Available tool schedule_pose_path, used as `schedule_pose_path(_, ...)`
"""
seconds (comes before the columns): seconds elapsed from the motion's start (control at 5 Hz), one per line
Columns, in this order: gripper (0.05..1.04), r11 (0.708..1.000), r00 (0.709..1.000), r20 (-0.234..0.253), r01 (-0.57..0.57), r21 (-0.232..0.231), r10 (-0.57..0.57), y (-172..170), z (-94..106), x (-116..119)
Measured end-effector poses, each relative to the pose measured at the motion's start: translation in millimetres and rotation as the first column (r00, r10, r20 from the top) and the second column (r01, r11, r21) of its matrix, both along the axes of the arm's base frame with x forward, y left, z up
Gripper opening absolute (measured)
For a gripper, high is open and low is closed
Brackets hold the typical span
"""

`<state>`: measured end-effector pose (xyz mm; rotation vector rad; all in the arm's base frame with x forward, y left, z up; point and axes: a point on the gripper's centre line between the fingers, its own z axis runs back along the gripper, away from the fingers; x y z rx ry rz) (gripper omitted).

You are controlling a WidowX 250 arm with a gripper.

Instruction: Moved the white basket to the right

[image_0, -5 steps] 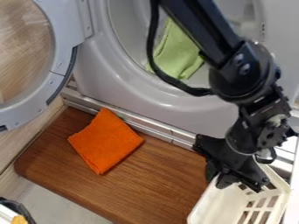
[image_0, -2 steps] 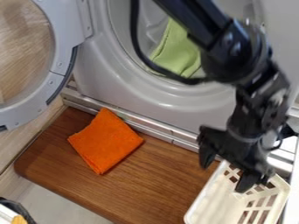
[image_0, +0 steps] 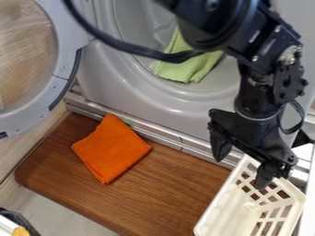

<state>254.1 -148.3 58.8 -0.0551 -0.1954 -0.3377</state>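
The black gripper (image_0: 241,169) hangs at the right of the view, its two fingers spread wide apart with nothing between them. One finger hangs above the brown board, the other over the upper part of the white basket. The white basket (image_0: 232,211) stands in the lower right corner, at the right end of the board, with its slotted wall showing. Part of its top end is hidden behind the gripper.
An orange cloth (image_0: 112,148) lies on the brown wooden board (image_0: 166,198). Behind it stands a grey machine with a round opening (image_0: 184,103) holding a green cloth (image_0: 189,64). Its round door (image_0: 58,60) stands open at the left.
My gripper has risen up out of the basket, and its fingers are now spread wider. Between the first two frames the basket shifted slightly; since then it has kept still.
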Motion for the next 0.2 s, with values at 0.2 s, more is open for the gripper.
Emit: schedule_pose_path(0.2,1.001,1.0,1.0,-0.027,-0.007,0.014,0.008,4.4,-2.9,-7.7)
